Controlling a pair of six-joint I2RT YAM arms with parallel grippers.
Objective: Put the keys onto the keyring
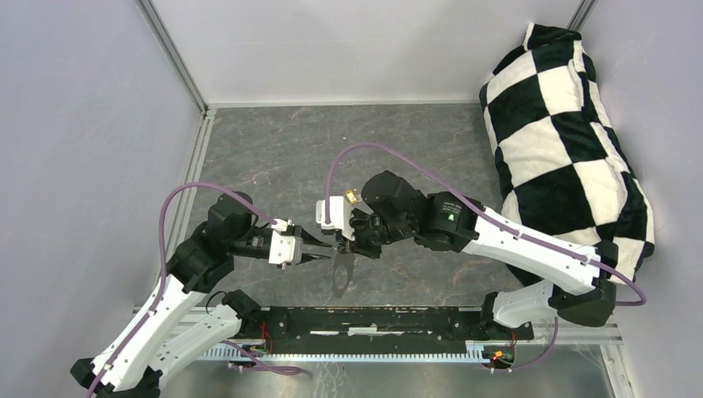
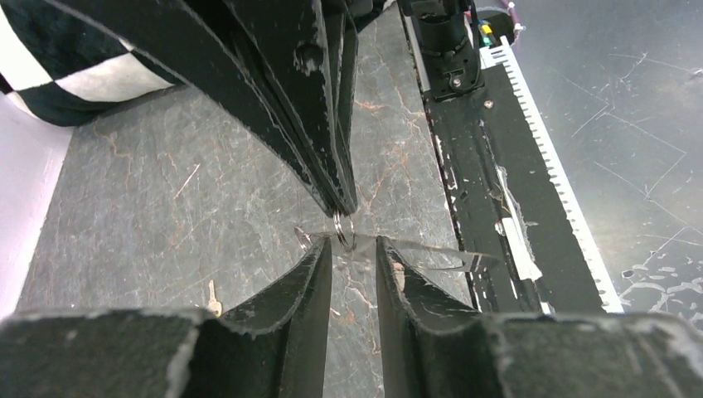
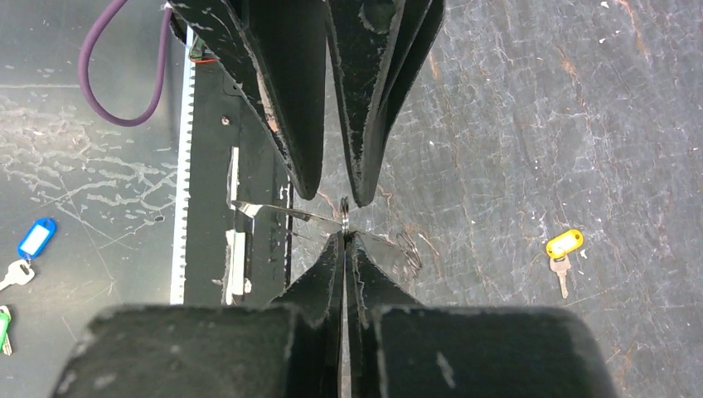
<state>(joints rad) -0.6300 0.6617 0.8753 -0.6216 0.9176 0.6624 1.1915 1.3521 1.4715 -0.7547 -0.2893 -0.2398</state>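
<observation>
The keyring (image 3: 344, 207) is a thin silver loop seen edge-on, held above the table in the tips of my right gripper (image 3: 344, 236), which is shut on it. My left gripper (image 2: 354, 242) faces it from the other side, jaws apart, with the keyring (image 2: 343, 230) just at its tips. The two grippers meet at the table's middle (image 1: 338, 245). A thin shiny flat piece (image 2: 439, 255) hangs by the ring. One of the keys, with a yellow head (image 3: 564, 245), lies on the table. A blue-headed key (image 3: 37, 236) lies on the metal surface beyond the rail.
A black-and-white checkered cushion (image 1: 564, 141) fills the right side. The black rail with a white toothed strip (image 1: 373, 327) runs along the near edge. A green-headed key lies near the blue one. White walls enclose the table.
</observation>
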